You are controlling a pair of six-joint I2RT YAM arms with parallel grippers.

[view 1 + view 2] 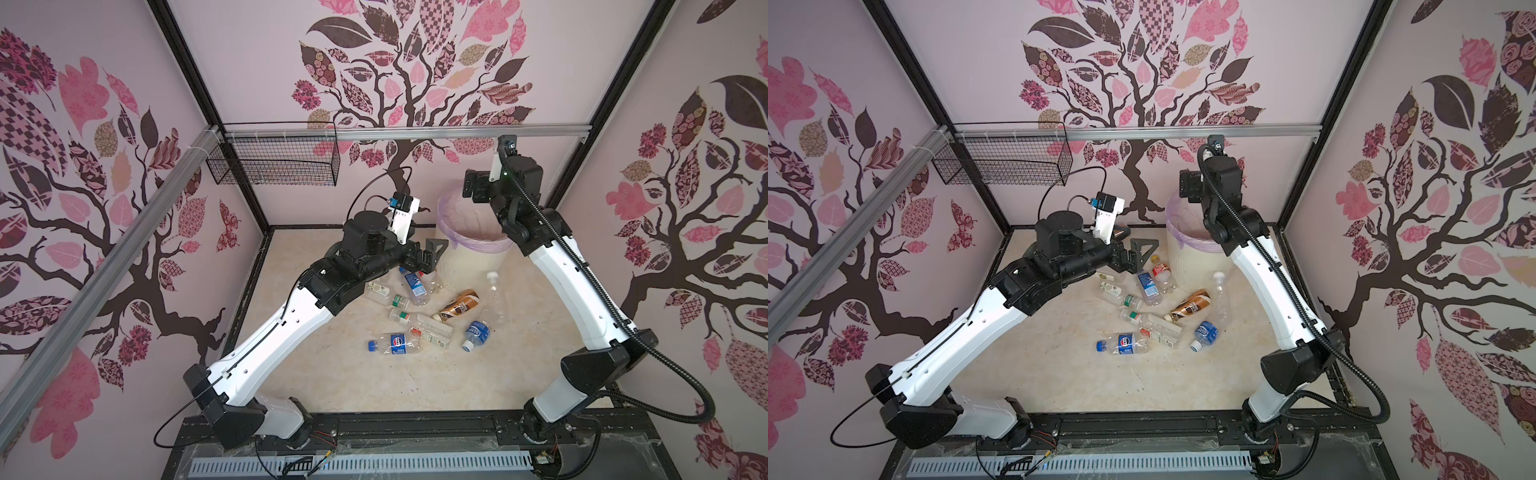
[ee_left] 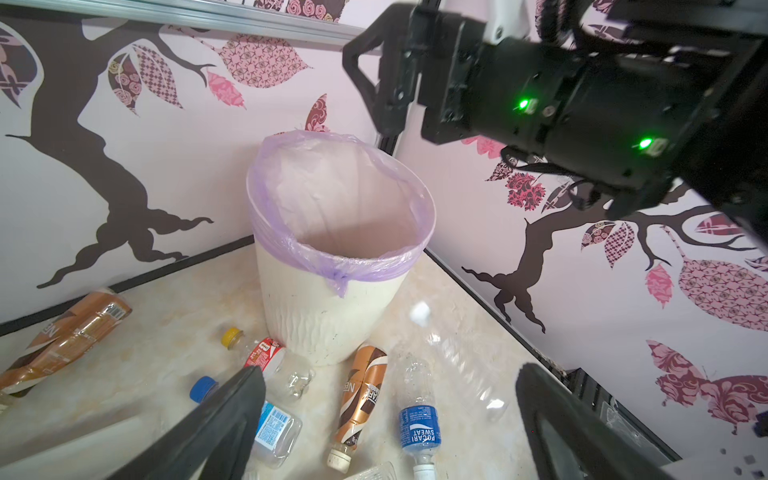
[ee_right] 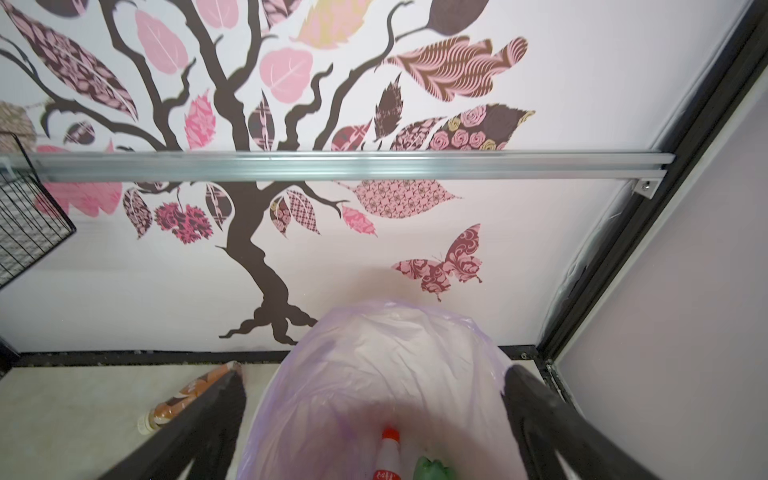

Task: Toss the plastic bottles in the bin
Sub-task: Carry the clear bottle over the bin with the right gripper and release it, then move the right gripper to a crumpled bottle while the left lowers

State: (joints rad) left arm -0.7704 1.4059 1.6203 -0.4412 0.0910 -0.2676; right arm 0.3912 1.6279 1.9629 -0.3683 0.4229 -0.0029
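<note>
1. Lilac liner marks the bin (image 1: 473,266), which stands on the floor by the back wall. The right gripper (image 3: 374,374) hangs directly over its mouth, claw spread wide with nothing between the jaws.
2. The left gripper (image 2: 390,372) hovers high just beside the bin, over the plastic bottles (image 1: 1148,286) at its foot. Its claw is also spread and empty.
3. The right arm appears to be at the drop end of a cycle. The next move calls for swinging clear of the bin, coming down on a lying bottle such as the clear white-capped bottle (image 1: 494,295), and closing across its body. Thin plastic may roll or squash.
4. Count:
   - There is one bin.
   - Two bottles show inside it: a red-capped bottle (image 3: 388,451) and a green bottle (image 3: 432,469).
   - Nine lie on the floor, two of them brown: one (image 1: 459,305) in the cluster, the other (image 3: 191,390) near the back wall.
   - A tenth may hide under the left arm.
</note>
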